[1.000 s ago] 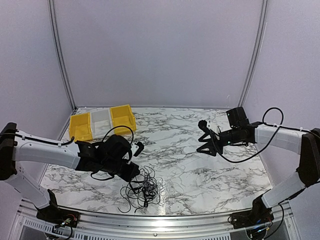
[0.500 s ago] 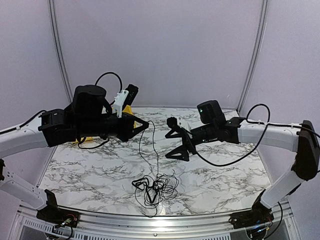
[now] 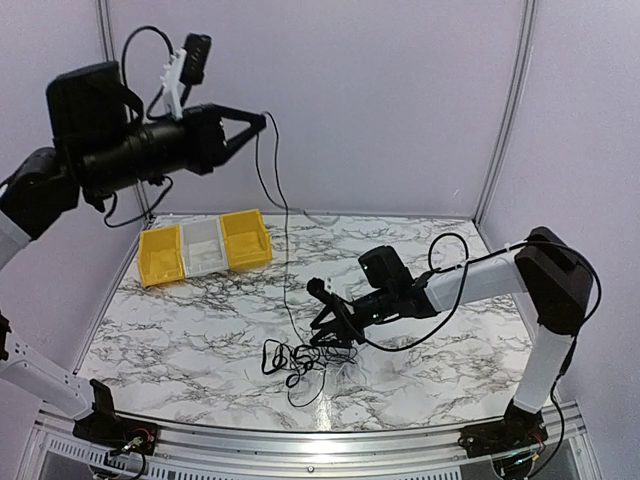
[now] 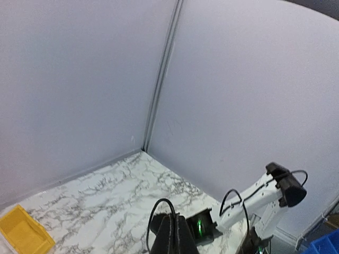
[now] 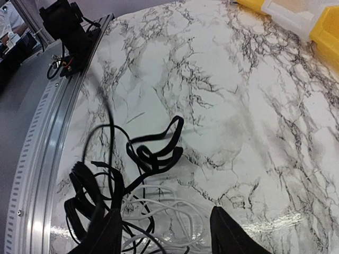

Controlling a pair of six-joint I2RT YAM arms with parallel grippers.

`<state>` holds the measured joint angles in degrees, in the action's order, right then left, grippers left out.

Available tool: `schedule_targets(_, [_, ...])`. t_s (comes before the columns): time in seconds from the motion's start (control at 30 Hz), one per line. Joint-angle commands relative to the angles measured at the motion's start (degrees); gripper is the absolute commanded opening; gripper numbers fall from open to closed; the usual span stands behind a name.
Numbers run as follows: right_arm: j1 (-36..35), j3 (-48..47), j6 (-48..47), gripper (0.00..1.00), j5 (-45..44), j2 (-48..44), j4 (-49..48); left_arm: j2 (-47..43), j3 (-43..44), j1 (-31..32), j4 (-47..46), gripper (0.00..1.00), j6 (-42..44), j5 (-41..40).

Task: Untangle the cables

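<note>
Left gripper (image 3: 260,120): pressed together on a thin black cable (image 3: 288,250), raised high, well above the tabletop (image 3: 200,320).
Right gripper (image 3: 325,318): spread, low over the tangle of cables (image 3: 305,358), closed on nothing; strands lying between and under its fingers.
Cables: one black strand hanging from the left gripper down into the tangle, which sits near the front edge; a white cable (image 5: 183,211) looped among the black ones.
Risk, lift: likely to haul the whole knot upward instead of freeing one strand, with nothing pinning the rest.
Risk, pinch: thin strand, liable to slip out under tension.
Risk, right side: closing on several strands at once, or on the lifted one, would probably tighten the loops.
</note>
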<state>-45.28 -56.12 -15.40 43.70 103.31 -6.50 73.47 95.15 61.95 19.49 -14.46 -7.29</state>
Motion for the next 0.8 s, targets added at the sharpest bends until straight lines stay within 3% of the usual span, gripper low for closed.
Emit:
schedule_targets(0.0, [-0.3,-0.3,2.2,0.47,2.2,4.2,-2.6,0.7,12.5,0.2,4.5,0.0,7.6,-11.5])
schedule_targets(0.13, [0.1,-1.8,1.7,0.38,1.6,7.1,-0.6,2.7,19.9,0.1,6.9,0.0,12.3,-18.8])
schedule_targets(0.3, [2.1,-2.8,0.4,0.4,0.9,5.6,1.0,2.3,18.6,0.1,7.2,0.0,17.5,-29.9])
schedule_targets(0.53, [6.3,-8.0,-4.9,0.65,2.5,-3.2,13.5,-0.5,8.8,-2.6,7.1,0.0,18.5,-39.2])
schedule_targets(0.63, [8.1,-9.4,-9.6,0.81,3.4,-8.8,19.4,-3.4,3.7,-7.4,7.0,0.0,13.9,-35.1])
schedule_targets(0.77, [9.9,-7.7,-13.2,0.86,2.1,-16.9,24.3,-5.5,-2.3,-15.0,6.6,0.0,9.8,-28.7])
